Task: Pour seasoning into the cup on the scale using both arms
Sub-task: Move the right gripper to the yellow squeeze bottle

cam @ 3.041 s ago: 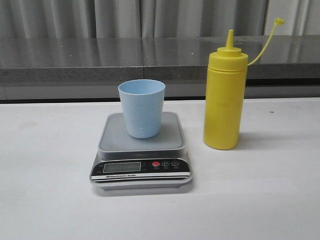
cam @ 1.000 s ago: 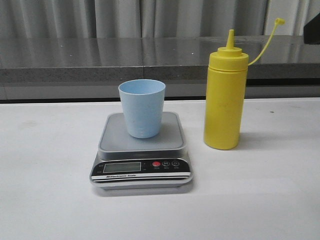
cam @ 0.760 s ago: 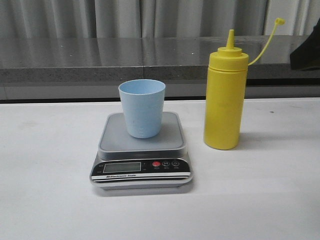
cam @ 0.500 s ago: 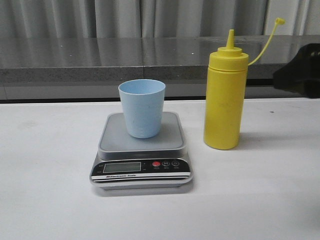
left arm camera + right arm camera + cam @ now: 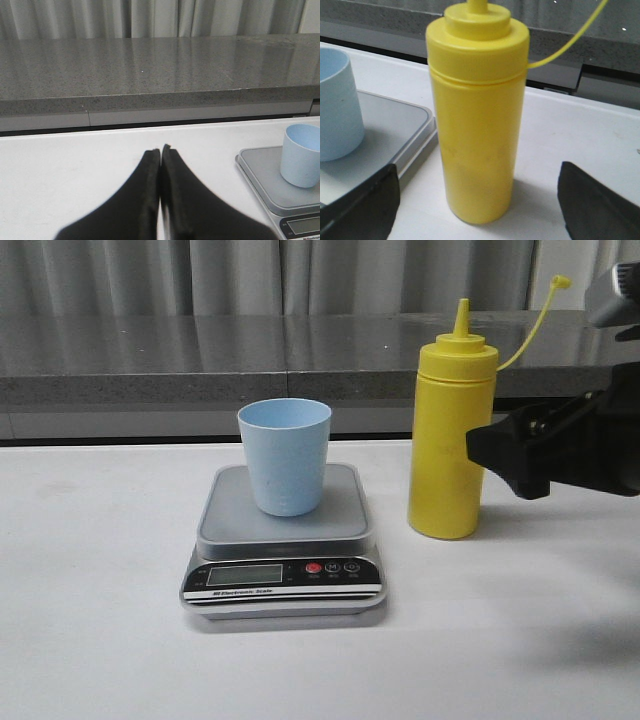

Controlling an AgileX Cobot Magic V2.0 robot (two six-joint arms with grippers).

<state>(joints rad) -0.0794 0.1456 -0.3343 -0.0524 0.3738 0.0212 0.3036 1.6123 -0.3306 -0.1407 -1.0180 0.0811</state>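
Note:
The yellow seasoning bottle stands upright on the white table, just right of the scale. The pale blue cup stands upright on the scale's grey platform. My right gripper hovers at mid-bottle height, close to the bottle's right side. In the right wrist view this gripper is open, with the bottle standing between and beyond its wide-spread fingers, untouched. My left gripper is shut on nothing, over bare table left of the scale and the cup. It does not show in the front view.
A grey stone ledge runs along the back of the table, with curtains behind it. The bottle's thin tethered cap sticks up to the right, above my right arm. The scale's black front panel faces the front edge.
My right arm has come in from the right edge and now sits beside the bottle. Bottle, cup and scale have not moved.

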